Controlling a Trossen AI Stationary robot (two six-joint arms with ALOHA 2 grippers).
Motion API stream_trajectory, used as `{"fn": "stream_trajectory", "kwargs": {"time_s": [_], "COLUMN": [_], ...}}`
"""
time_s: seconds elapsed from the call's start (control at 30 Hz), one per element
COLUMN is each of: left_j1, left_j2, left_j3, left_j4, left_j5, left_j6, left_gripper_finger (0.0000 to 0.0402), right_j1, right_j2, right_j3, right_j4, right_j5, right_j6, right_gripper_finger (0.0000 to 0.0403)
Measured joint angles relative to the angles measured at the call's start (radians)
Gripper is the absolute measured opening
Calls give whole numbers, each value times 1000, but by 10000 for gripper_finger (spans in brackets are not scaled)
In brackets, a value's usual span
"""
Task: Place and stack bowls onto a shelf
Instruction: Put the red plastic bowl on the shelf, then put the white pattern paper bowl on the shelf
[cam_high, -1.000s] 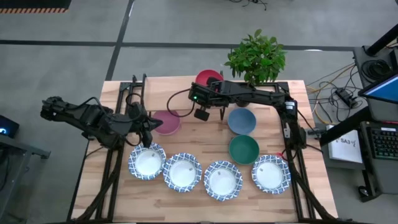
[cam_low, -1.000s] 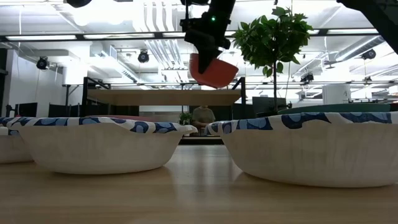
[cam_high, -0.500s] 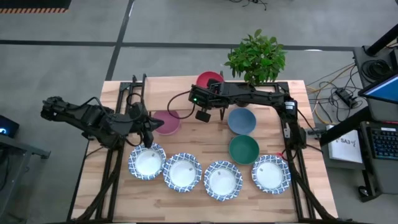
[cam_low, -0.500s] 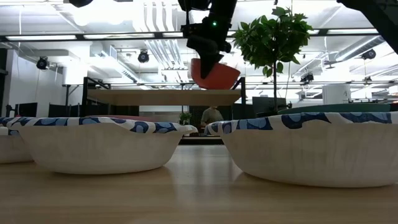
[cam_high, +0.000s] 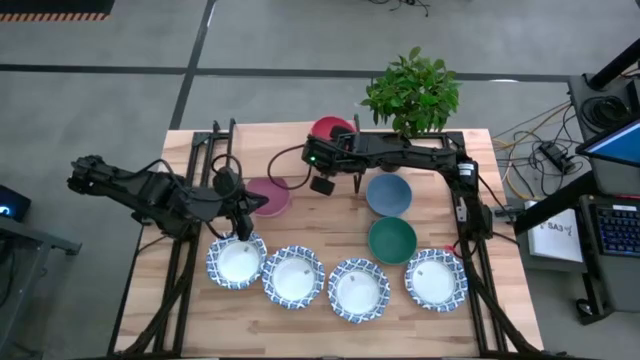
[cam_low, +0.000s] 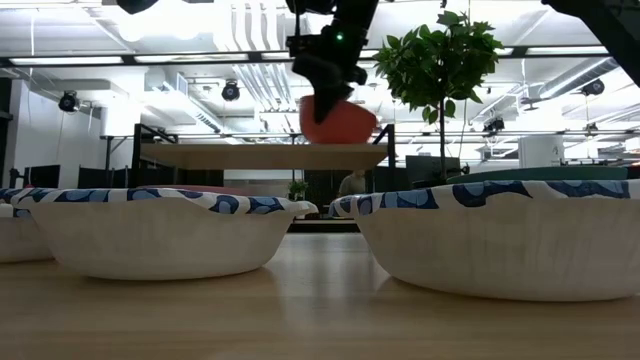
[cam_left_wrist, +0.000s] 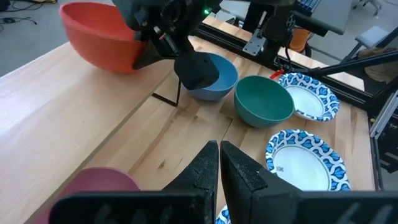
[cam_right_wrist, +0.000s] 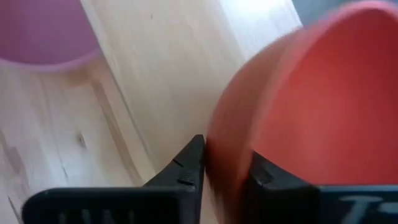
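One red bowl (cam_low: 338, 121) lowered nearer the shelf (cam_low: 262, 155), right tool (cam_right_wrist: 225, 163) clamping its rim

Four patterned-rim white bowls (cam_high: 236, 261) line the table's front edge; behind them sit the round green bowl (cam_high: 392, 240), blue bowl (cam_high: 388, 194), and, leftward, pink bowl (cam_high: 267, 197); the leafy potted plant (cam_high: 412, 92) stands rearmost

Red bowl (cam_low: 338, 122): pinched by its rim in the right end effector (cam_right_wrist: 225, 167), tilted, its base at the shelf (cam_low: 262, 155) top. Pink bowl (cam_high: 267, 196) just beside the left end effector (cam_high: 238, 212). Blue bowl (cam_high: 388, 194) and green bowl (cam_high: 392, 240) lie near the right end effector. Four white blue-rimmed bowls (cam_high: 293, 276) in a row, the leftmost just in front of the left end effector.
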Motion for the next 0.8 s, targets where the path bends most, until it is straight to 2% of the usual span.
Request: {"fn": "stream_trajectory", "kwargs": {"time_s": [0.37,0.8], "left_j1": [0,0], "left_j2": [-8,-8], "left_j3": [0,0], "left_j4": [-3,-2], "left_j5": [0,0], "left_j6": [0,-2], "left_gripper_finger": [0,0], "right_j1": [0,0], "right_j2": [0,-7], "right_j3": [0,48], "right_j4": [16,6], "right_j5": [0,0], "right_j6": [26,111], "right_gripper_finger": [117,161]}}
